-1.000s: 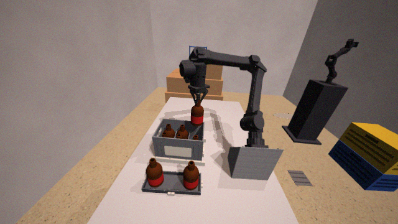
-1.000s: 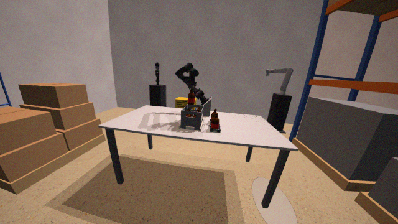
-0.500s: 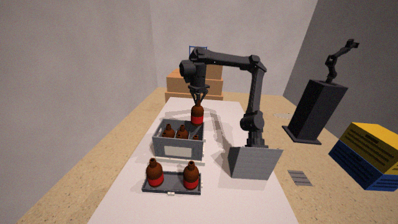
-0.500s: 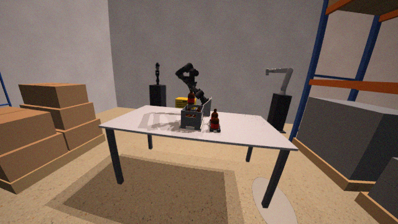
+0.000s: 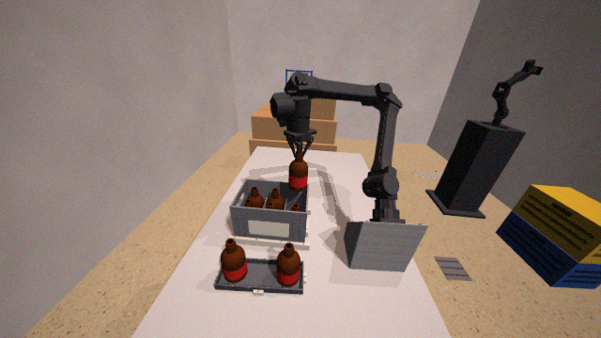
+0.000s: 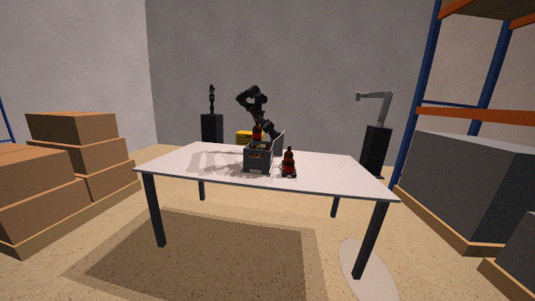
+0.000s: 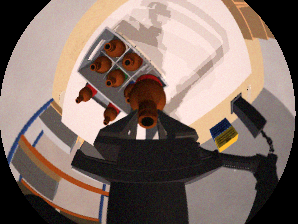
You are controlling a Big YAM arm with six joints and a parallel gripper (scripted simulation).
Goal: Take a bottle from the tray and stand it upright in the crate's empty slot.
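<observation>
My gripper is shut on the neck of a brown bottle with a red label. It holds the bottle upright above the far right corner of the grey crate. The bottle's base hangs near the crate's rim. The crate holds several brown bottles. In the wrist view the held bottle hangs right of the crate's bottles. The grey tray at the front holds two upright bottles. In the exterior view the held bottle is above the crate.
The arm's grey base block stands right of the crate. Cardboard boxes are stacked beyond the table's far end. A black pedestal with another arm and a yellow-blue box stand on the floor to the right.
</observation>
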